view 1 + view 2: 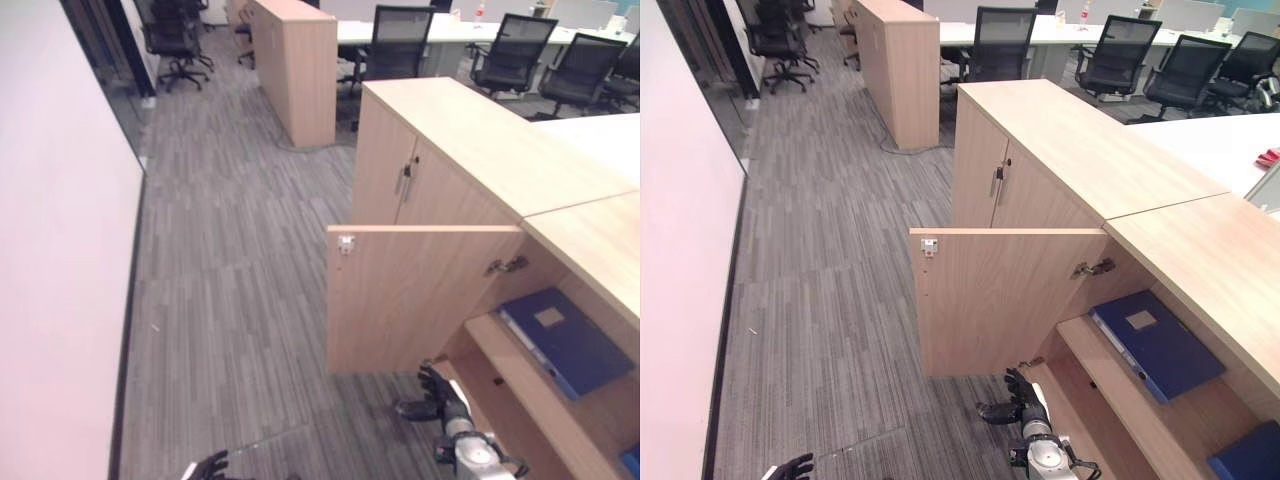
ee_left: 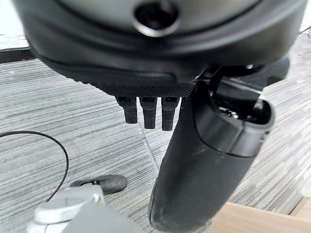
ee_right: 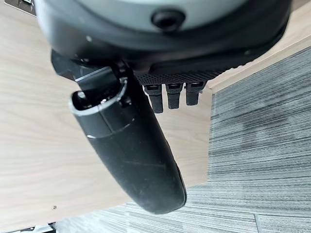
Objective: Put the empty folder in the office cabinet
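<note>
The right robot hand point(image 1: 1015, 398) hangs low beside the inner face of the open cabinet door point(image 1: 1005, 300), fingers relaxed and spread, holding nothing. In its wrist view the short fingers point(image 3: 168, 94) point at the door's wood, thumb standing apart. The left robot hand point(image 1: 792, 467) shows at the lower edge over the grey carpet point(image 1: 230, 260), fingers loosely apart, empty. Inside the office cabinet point(image 1: 1200, 260), the blue folder point(image 1: 1155, 345) lies flat on the upper shelf point(image 1: 1110, 385). Another blue item point(image 1: 1250, 455) sits lower right. Office chairs point(image 1: 1110, 55) stand beyond.
</note>
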